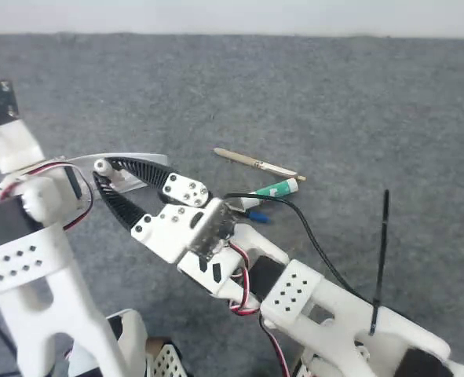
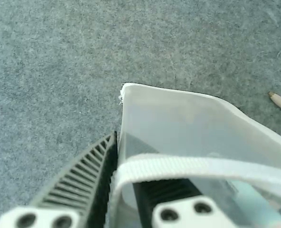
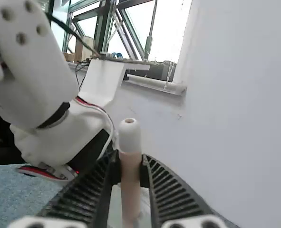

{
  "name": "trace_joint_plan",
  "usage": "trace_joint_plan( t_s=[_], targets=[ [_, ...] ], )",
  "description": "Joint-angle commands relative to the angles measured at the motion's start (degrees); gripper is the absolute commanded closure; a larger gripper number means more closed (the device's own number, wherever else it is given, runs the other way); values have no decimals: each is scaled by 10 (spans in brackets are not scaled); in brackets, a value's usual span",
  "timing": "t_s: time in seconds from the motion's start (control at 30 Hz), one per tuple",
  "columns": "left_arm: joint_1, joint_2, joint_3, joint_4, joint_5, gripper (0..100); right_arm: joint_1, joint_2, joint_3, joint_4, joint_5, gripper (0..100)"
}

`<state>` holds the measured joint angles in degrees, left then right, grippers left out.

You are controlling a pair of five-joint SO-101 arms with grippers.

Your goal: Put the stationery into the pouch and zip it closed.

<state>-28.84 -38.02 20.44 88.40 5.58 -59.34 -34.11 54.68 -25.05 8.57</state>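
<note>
A clear pouch [image 2: 178, 128] with a white strap hangs off the grey carpet, its wall pinched by my left gripper [image 2: 123, 159], one black ribbed finger outside and one inside. A pale teal item [image 2: 254, 202] shows through the pouch. In the high view the pouch's rim [image 1: 149, 159] lies beside my right gripper [image 1: 102, 173], which is shut on a cream stick [image 1: 101, 166]. The right wrist view shows that stick [image 3: 129, 137] upright in the right gripper [image 3: 129, 160]. On the carpet lie a wooden pencil [image 1: 255, 163], a green-and-white marker [image 1: 275, 189] and a small blue item [image 1: 256, 214].
The left arm's white body [image 1: 27, 236] stands at the left edge. A black cable [image 1: 310, 236] runs over the right arm near the marker. The pencil's tip [image 2: 280, 102] shows past the pouch. Open carpet [image 1: 357, 102] stretches to the back and right.
</note>
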Motion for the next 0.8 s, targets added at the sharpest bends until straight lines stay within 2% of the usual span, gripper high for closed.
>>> trace_joint_plan(
  t_s=[0.0,0.2,0.4,0.5,0.57,0.7,0.77],
  targets=[
    [4,-1,-3,-18,8,989,-6,-1,-7,-11,4,991],
    [4,-1,-3,-18,8,989,-4,-3,-7,-2,-4,991],
    [4,-1,-3,-18,8,989,-3,-25,-11,52,-128,991],
    [4,-1,-2,-18,8,989,-4,-30,-12,66,-113,989],
    [4,-1,-2,-18,8,989,-4,-31,-11,66,-113,945],
    [4,-1,-2,-18,8,989,-4,-26,-7,68,-111,780],
    [4,-1,-2,-18,8,989,-4,-31,-7,84,-111,769]
  ],
)
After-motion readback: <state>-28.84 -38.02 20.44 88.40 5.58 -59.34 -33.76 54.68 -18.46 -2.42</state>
